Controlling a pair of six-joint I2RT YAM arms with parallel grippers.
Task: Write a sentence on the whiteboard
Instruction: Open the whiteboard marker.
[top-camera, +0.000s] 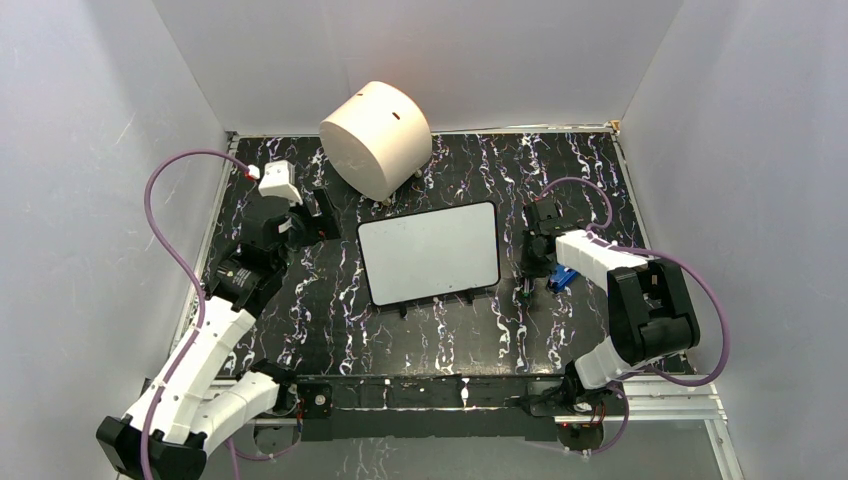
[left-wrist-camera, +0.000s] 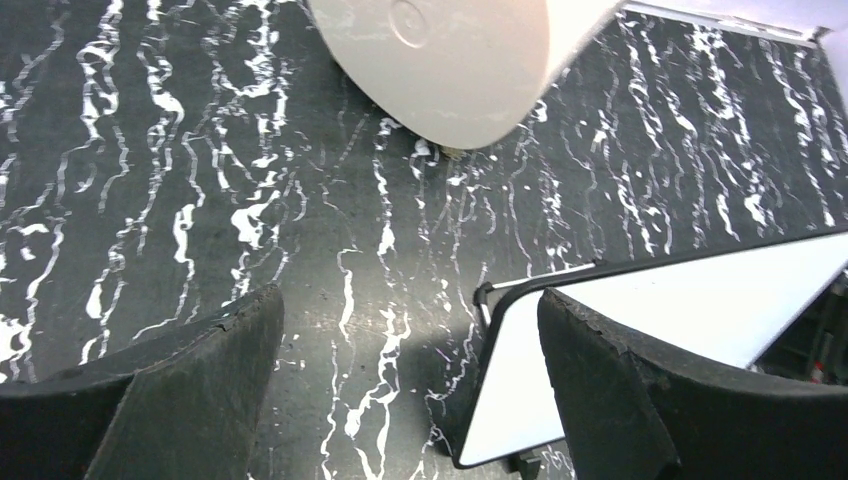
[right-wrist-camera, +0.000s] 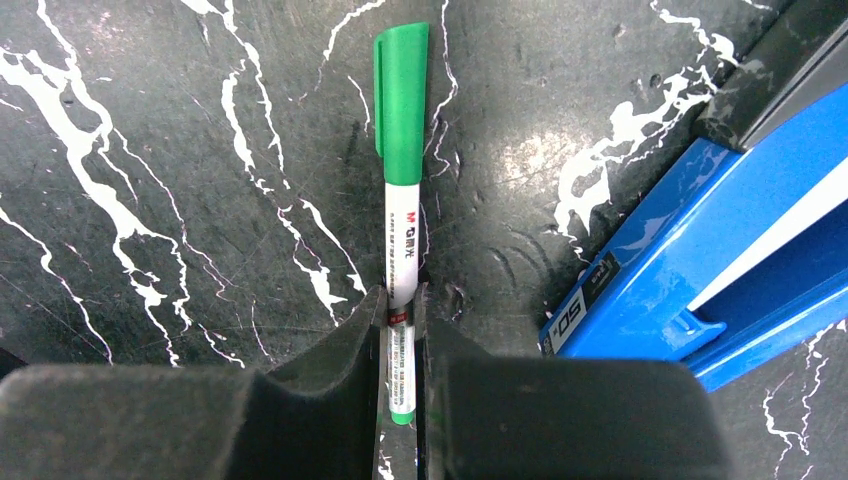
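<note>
The green cap (right-wrist-camera: 400, 100) sat on the slim white-barrelled marker pen (right-wrist-camera: 403, 200), so no stroke would have left ink until it came off, and pulling it likely needed the other arm. The grip lay close to the pen's tail end. Pressed tip-down, the long free length could have pivoted or slid between the pads. A glossy blue plastic case (right-wrist-camera: 720, 260) lay just right of the pen and could have been knocked on lifting.

The right tool (right-wrist-camera: 400, 310) was pinched tight on the pen, which lay flat on the black marbled bench (top-camera: 330, 320).

The left tool (left-wrist-camera: 410, 310) stood wide and held nothing, hovering by the far left corner of the small white black-rimmed whiteboard (top-camera: 430, 252). The board lay mid-bench between the arms, bare of lettering and unheld, so it might have shifted under pressure. A big cream cylinder (top-camera: 378, 138) sat beyond it.
</note>
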